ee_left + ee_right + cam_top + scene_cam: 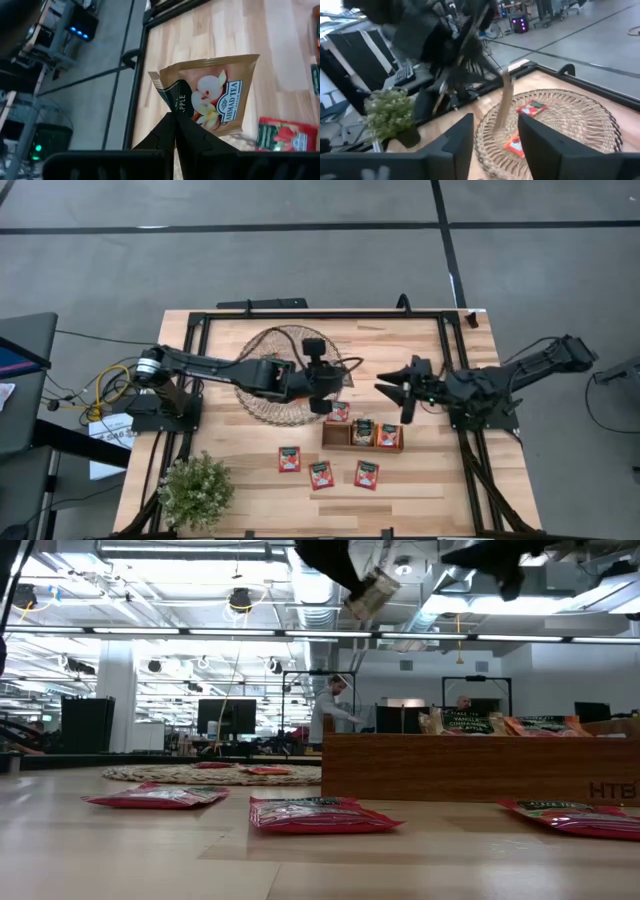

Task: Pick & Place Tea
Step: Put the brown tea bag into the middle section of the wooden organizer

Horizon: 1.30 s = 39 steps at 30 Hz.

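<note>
The left gripper is pinched tight on one beige tea sachet, the one with apple pictures on it. It holds the sachet by one edge, so the flat packet hangs free in the air above the surface — an edge grip probably makes it easy to slip the packet into a slot. The left arm reaches out long and high from the left side, over the round wicker mat, with its wrist bent down near the wooden tray.

The right gripper grasps nothing. Its fingers stand apart and point across at the left gripper and the hanging sachet. The right arm is folded at its elbow and stretches in from the right side, staying up off the surface.

The other tea is spread around. Some packets stand in the wooden tray, three red sachets lie flat on the surface in front of it, and a couple more lie on the mat. A small green plant sits at the near left corner — out of the way.

The next job is likely to pass the held sachet to the right gripper.
</note>
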Each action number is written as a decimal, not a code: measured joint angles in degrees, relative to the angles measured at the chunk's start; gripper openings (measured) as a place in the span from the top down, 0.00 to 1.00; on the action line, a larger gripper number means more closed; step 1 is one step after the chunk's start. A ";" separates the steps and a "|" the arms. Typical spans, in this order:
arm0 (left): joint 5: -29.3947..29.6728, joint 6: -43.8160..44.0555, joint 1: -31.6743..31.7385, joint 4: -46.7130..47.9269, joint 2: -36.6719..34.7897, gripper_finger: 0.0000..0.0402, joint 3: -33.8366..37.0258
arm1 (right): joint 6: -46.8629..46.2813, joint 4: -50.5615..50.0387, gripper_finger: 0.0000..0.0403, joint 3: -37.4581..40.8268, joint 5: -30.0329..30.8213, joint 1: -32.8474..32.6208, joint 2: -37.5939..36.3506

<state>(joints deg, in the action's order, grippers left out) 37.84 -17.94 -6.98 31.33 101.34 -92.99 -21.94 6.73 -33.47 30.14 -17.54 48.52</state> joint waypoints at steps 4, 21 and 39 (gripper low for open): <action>-0.03 -3.43 -0.11 -2.19 2.20 1.00 -0.02 | 0.01 2.47 0.57 0.01 -5.14 5.99 3.03; -1.49 -5.24 1.98 -2.78 3.95 1.00 -0.04 | -2.28 10.45 0.54 -2.33 -26.40 18.79 15.08; -2.14 -4.65 2.12 -0.65 3.91 1.00 -0.04 | -0.08 2.44 0.59 -8.31 -28.73 22.12 21.12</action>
<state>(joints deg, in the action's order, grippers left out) 35.70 -22.59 -4.86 30.68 105.25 -93.03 -22.02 9.17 -41.78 1.41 4.57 69.65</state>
